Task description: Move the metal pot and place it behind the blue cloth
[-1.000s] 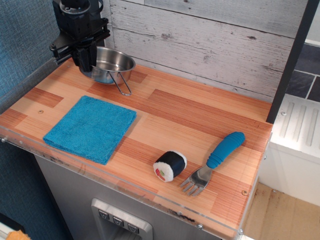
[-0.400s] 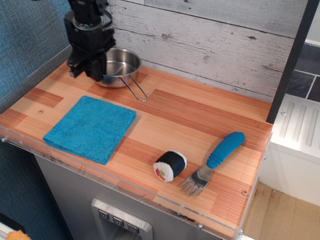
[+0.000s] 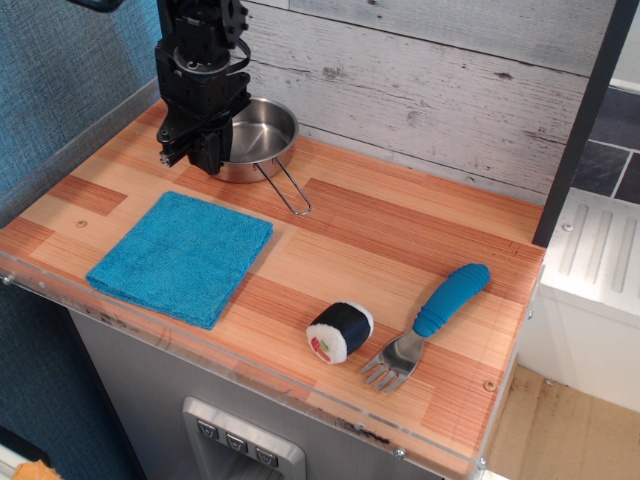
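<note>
The metal pot (image 3: pixel 268 132) is a small shiny pan at the back of the wooden counter, against the plank wall. Its wire-loop handle (image 3: pixel 291 194) points to the front right. My black gripper (image 3: pixel 208 158) comes down from above and is shut on the pot's left rim, hiding that side. The blue cloth (image 3: pixel 182 256) lies flat at the front left. The pot sits just beyond the cloth's far right corner, apart from it.
A sushi roll toy (image 3: pixel 340 331) and a blue-handled metal fork (image 3: pixel 430 322) lie at the front right. The white plank wall (image 3: pixel 430 90) runs along the back, a blue textured wall (image 3: pixel 60 90) along the left. The counter's front edge (image 3: pixel 250 385) has a clear plastic lip.
My gripper and the pot have moved together to the right and a little forward along the back of the counter. The handle has swung with them. The cloth, sushi and fork have not moved.
</note>
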